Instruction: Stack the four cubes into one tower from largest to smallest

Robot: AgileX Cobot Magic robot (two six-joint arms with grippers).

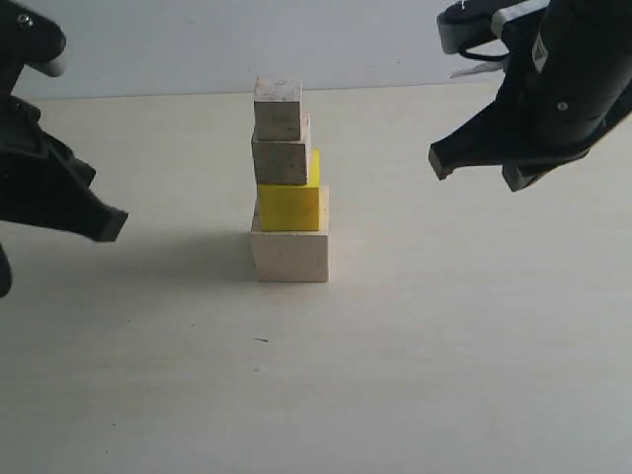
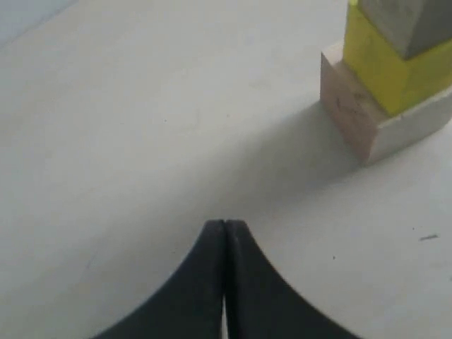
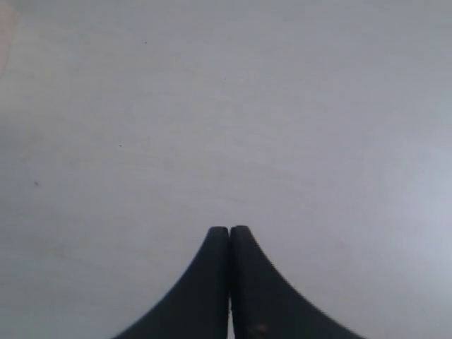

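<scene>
Left tool (image 2: 224, 227) and right tool (image 3: 229, 230) I saw pinched shut, empty; tower (image 1: 289, 188) stood on the bench (image 1: 444, 355) between them, touching neither; smallest cube (image 1: 277, 107) topmost.

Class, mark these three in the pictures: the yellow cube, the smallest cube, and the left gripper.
yellow cube (image 1: 288, 207), exterior view, middle of its front face.
smallest cube (image 1: 276, 118), exterior view, middle of its front face.
left gripper (image 2: 224, 226), left wrist view, the seam at its closed tip.
</scene>
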